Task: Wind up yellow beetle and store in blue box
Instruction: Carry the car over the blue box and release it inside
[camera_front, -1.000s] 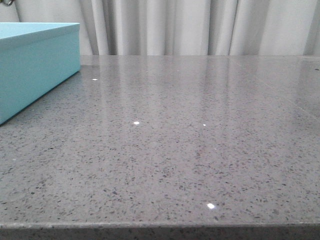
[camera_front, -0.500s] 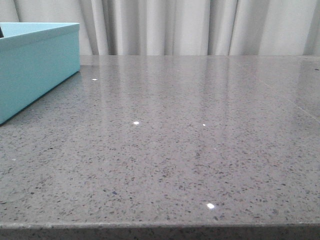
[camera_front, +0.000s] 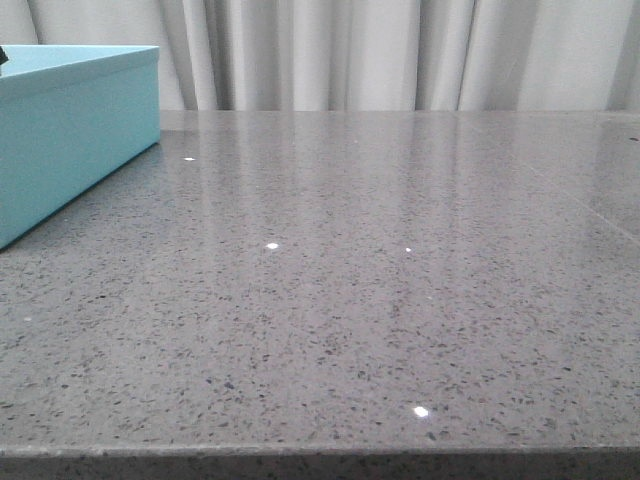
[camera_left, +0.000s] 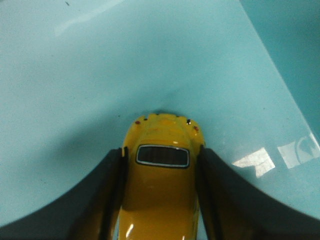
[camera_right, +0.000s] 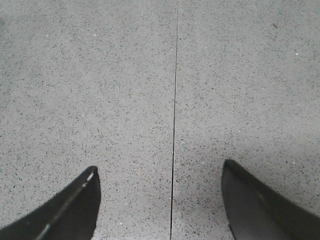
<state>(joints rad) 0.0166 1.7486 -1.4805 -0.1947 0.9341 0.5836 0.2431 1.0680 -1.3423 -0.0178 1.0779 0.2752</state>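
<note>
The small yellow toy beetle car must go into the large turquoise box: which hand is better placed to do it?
Left. The left hand grips the yellow beetle over the turquoise box floor; the right hand is open over the grey table.

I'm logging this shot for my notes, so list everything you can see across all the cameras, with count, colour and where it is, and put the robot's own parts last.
toy car: one, yellow with a dark rear window, held between the left gripper's fingers over the pale blue inner surface of the box
box: one, light turquoise blue, at the far left of the table in the front view
table: one, grey speckled stone with a thin seam
curtain: one, white, pleated, behind the table
left gripper: one, black fingers, shut on the toy car
right gripper: one, black fingers, open over bare table, holding nothing
</note>
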